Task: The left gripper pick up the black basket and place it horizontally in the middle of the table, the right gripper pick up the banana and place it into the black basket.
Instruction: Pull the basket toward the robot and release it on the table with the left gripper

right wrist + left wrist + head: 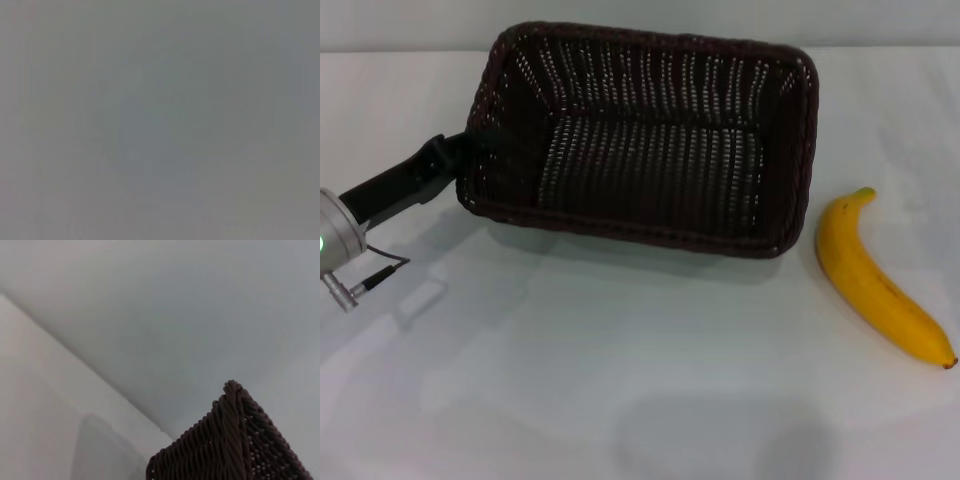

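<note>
left gripper [460, 160] at basket [650, 140] rim, fingers' state cannot be told, presumably for positioning | banana [880, 285] lies on table [620, 380], well right of fingers | right gripper unseen

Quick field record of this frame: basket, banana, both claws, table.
basket: black basket on the table, long side across the head view, empty
banana: banana lies on the table right of the basket, apart from it
left claw: left claw at the basket's left end wall; grip cannot be judged
right claw: not in view
</note>
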Controlling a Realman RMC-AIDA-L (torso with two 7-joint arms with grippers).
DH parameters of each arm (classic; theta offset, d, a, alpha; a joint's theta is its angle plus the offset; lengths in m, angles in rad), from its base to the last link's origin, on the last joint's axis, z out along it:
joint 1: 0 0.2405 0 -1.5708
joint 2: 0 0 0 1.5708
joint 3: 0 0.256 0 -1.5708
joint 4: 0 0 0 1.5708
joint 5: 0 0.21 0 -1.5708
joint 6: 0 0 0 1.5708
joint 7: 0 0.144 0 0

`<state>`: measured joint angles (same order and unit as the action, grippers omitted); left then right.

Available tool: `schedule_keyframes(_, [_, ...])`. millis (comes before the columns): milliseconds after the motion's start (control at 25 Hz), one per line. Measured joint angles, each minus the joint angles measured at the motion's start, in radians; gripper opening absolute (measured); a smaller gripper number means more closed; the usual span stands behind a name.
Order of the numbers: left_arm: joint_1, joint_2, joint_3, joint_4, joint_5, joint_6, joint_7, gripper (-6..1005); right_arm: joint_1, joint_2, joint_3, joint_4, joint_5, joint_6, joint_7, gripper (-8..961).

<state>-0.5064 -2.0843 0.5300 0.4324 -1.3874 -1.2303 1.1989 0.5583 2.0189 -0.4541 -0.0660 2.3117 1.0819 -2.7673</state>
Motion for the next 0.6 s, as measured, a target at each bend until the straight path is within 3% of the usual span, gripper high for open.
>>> schedule_keyframes(600, [0.053,0.001,-0.003,-0.049,-0.084,-0.041,-0.002,457,0.007,0.001,0.000,0.000,0.000,0.008,0.000,843])
